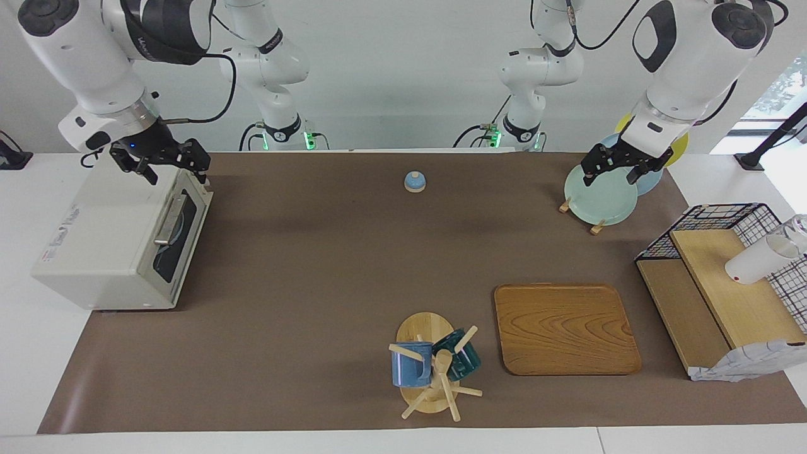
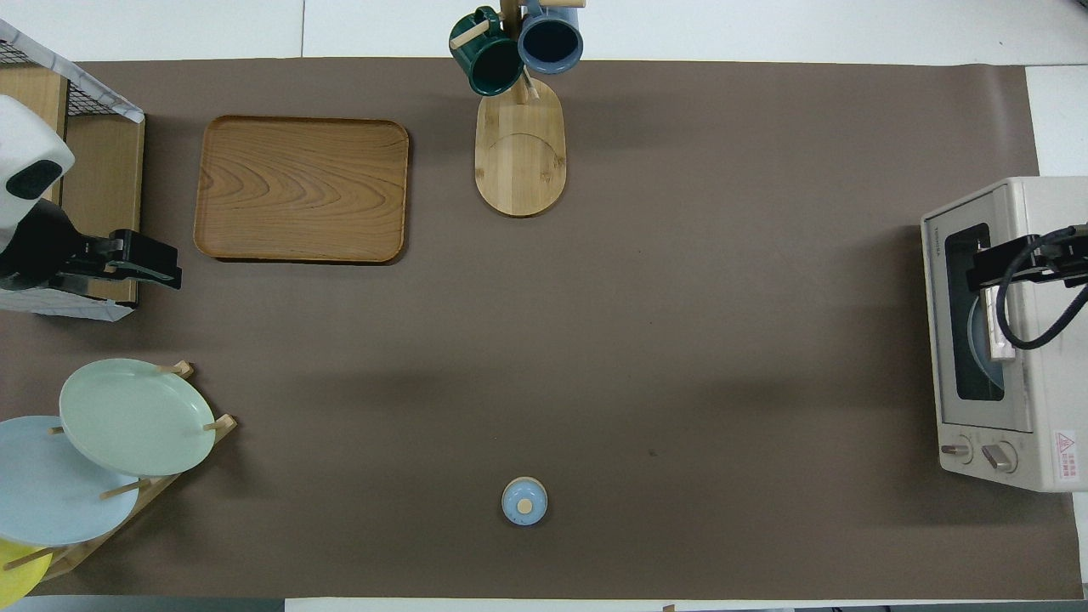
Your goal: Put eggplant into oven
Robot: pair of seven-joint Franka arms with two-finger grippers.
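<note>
A: How are the grippers placed?
B: The right gripper [image 1: 170, 165] is spread wide, empty, over the oven [image 1: 120, 243]; the left gripper [image 1: 621, 165], equally wide, is held by the wire rack.
A: And the eggplant?
B: No eggplant is seen; the oven door is shut, so everything is left undone.

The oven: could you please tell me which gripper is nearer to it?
Right. The right gripper hangs over the oven, above its closed door; the left gripper waits by the wire rack at the table's other end.
</note>
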